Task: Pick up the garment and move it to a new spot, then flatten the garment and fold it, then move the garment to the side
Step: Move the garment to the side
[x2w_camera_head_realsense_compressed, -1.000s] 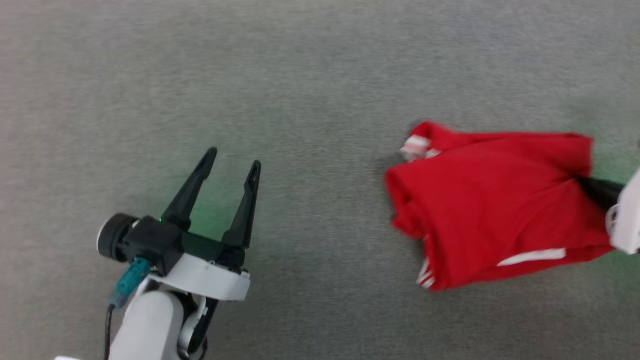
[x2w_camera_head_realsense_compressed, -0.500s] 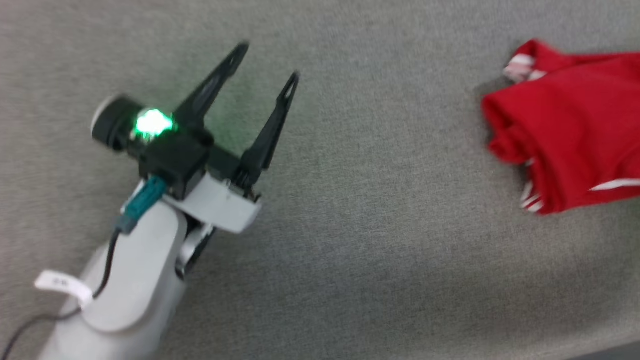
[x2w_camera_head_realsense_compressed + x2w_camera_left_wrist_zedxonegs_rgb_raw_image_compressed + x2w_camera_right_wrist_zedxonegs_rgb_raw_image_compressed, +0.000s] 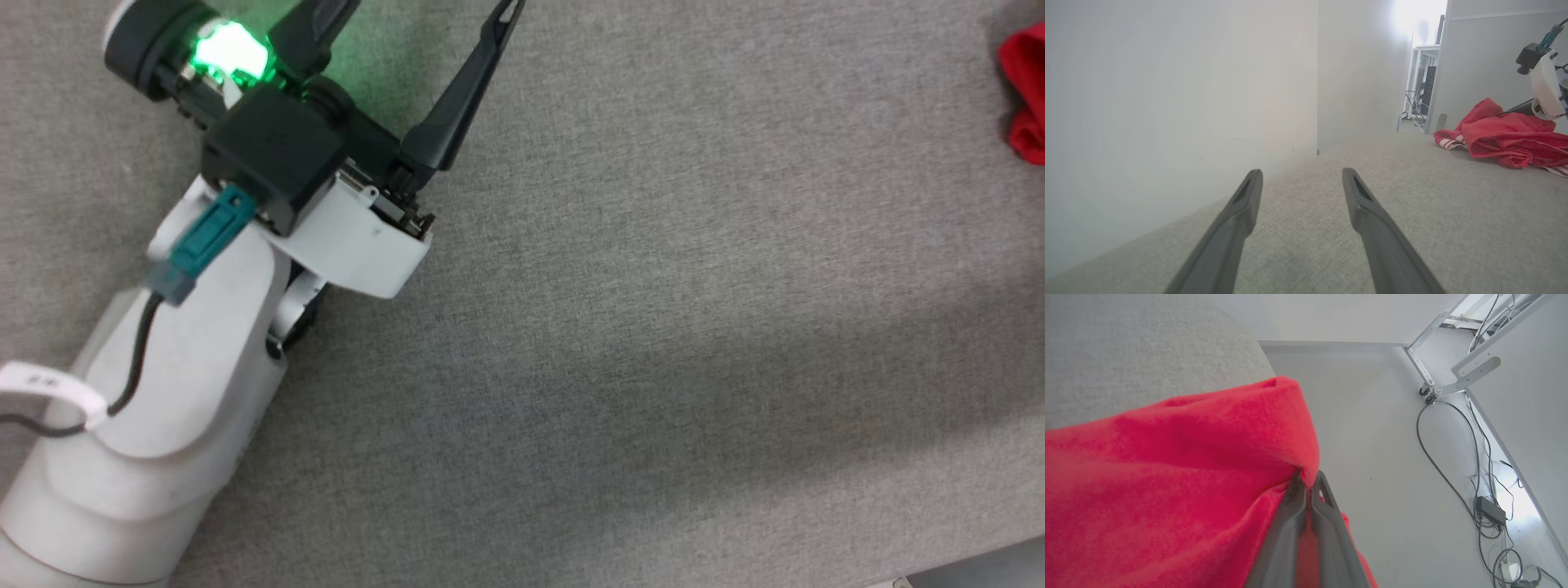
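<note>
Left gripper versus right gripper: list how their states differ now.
The left gripper has its fingers spread wide; the right gripper has them pressed together. The left gripper holds nothing; the right gripper pinches the red garment. Both have long dark fingers.

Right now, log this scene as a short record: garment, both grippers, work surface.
garment: red with striped trim, bunched, resting on the surface
right gripper: shut on a fold of the garment
left gripper: open, holding nothing, well apart from the garment
surface: grey, woven-looking
garment state: not flat
</note>
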{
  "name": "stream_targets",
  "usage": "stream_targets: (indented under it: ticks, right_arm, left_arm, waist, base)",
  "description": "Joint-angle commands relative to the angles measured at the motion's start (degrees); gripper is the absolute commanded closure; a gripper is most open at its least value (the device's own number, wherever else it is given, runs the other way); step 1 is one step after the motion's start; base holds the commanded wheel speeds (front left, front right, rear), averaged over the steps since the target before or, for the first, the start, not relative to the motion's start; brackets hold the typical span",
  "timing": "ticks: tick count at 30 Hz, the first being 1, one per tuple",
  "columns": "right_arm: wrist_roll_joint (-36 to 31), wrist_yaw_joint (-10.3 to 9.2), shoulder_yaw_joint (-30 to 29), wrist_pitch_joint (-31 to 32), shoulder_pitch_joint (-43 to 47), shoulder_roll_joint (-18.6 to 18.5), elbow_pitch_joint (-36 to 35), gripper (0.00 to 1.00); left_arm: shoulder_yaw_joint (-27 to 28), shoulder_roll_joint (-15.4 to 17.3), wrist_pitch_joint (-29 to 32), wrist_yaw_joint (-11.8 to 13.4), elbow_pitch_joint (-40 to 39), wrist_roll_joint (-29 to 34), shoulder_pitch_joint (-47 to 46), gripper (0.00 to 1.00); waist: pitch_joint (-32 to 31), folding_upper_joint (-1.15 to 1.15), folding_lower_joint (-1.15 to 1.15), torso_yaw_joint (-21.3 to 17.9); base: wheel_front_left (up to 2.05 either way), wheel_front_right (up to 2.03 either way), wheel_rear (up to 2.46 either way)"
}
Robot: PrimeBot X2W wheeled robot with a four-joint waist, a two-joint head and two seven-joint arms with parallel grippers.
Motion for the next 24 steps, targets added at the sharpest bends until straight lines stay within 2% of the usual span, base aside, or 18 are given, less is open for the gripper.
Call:
stream_targets:
  ticks: [1,8,9,10,11,12,18,24]
  right_arm:
    - [-1.06,-0.11,0.31,-1.40,-1.42,0.98,2.05,1.00]
    - [-3.20,-0.11,2.31,-7.94,-5.39,3.44,9.64,1.00]
    - [-3.37,-0.11,2.68,-8.62,-5.57,3.74,10.46,0.80]
    - [-3.32,-0.11,3.02,-9.09,-5.79,3.89,11.23,0.53]
    - [-3.30,-0.11,3.43,-9.51,-5.97,3.90,11.82,0.06]
    - [-3.49,-0.11,3.82,-10.11,-6.13,3.69,12.23,0.00]
    - [-2.95,-0.11,6.84,-13.87,-5.42,3.77,11.77,0.00]
    - [-1.64,-0.11,11.94,-16.95,-1.13,5.37,7.09,0.00]
  left_arm:
    - [-0.02,0.78,0.05,-0.08,0.74,-0.19,-0.07,0.00]
    - [0.04,2.19,0.06,-0.07,1.84,-0.31,0.72,0.00]
    - [0.05,2.09,0.07,-0.07,2.03,-0.33,0.94,0.00]
    - [0.08,1.92,0.07,-0.07,2.20,-0.34,1.19,0.00]
    - [0.19,1.70,0.07,-0.02,2.30,-0.39,1.49,0.00]
    - [0.31,1.43,0.07,-0.01,2.45,-0.53,1.93,0.00]
    - [3.41,-1.40,0.07,0.16,2.46,-1.21,6.14,0.00]
    - [8.45,-4.78,0.05,0.17,2.71,-0.87,15.30,0.00]
  waist:
    - [1.45,0.00,0.00,-0.08]
    - [1.50,0.00,0.00,-0.41]
    - [1.28,0.00,0.00,-0.40]
    - [0.96,0.00,0.00,-0.36]
    - [0.53,0.00,0.00,-0.31]
    - [0.01,0.00,0.00,-0.21]
    - [-5.15,0.00,0.00,1.13]
    - [-13.13,0.00,0.00,4.38]
  base:
    - [0.00,0.00,0.00]
    - [0.00,0.00,0.00]
    - [0.00,0.00,0.00]
    - [0.00,0.00,0.00]
    - [0.00,0.00,0.00]
    - [0.00,0.00,0.00]
    - [0.00,0.00,0.00]
    - [0.00,0.00,0.00]
